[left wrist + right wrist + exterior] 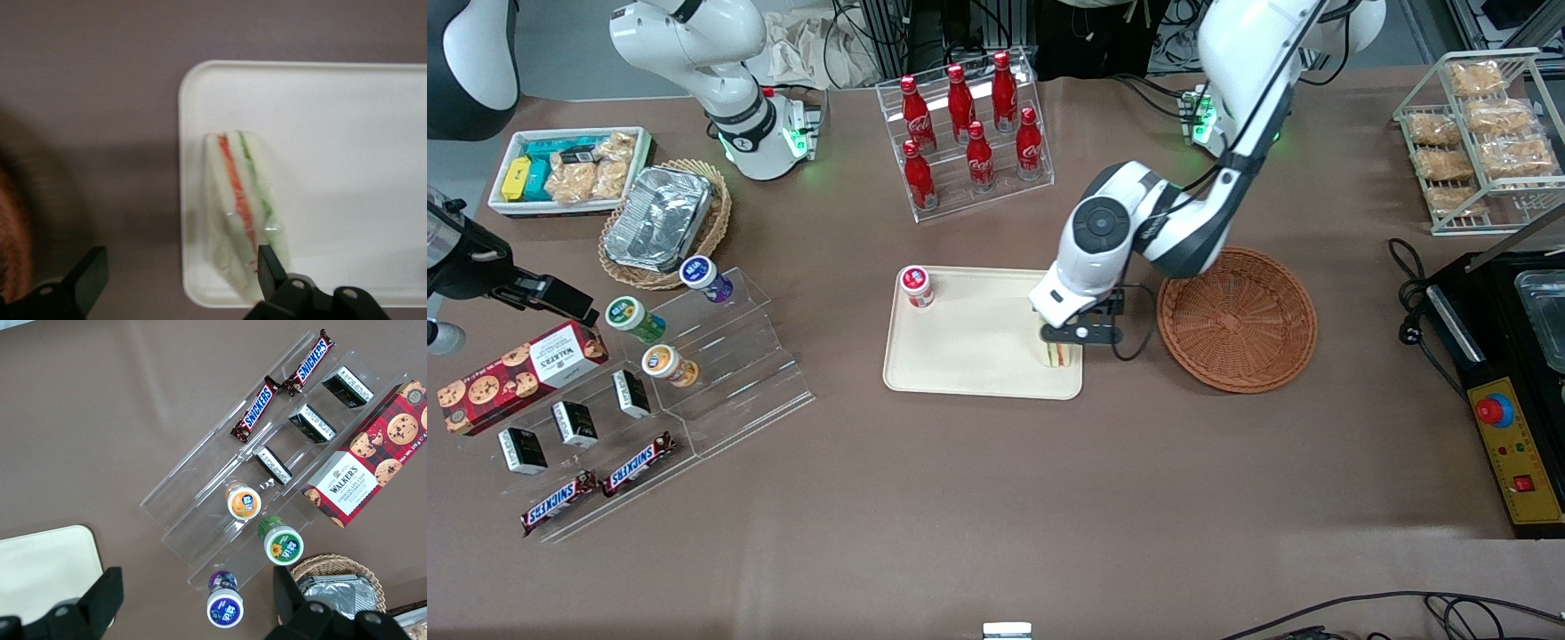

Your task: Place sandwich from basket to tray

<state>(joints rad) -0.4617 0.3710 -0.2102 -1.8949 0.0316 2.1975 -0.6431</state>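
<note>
One sandwich, light, soft and easily crushed, stands on the tray at its 3 o'clock edge; the gripper is spread wide above it, holding nothing. Better to grasp its flat bread faces gently.

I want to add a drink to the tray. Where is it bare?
The tray is bare between the red-lidded cup and the sandwich. Crowded at the edge beside the basket, where the gripper hangs over the sandwich, jaws open.

A brown table under even indoor light.
Above the table's farthest edge, dark cables hang among grey metal framing.
</note>
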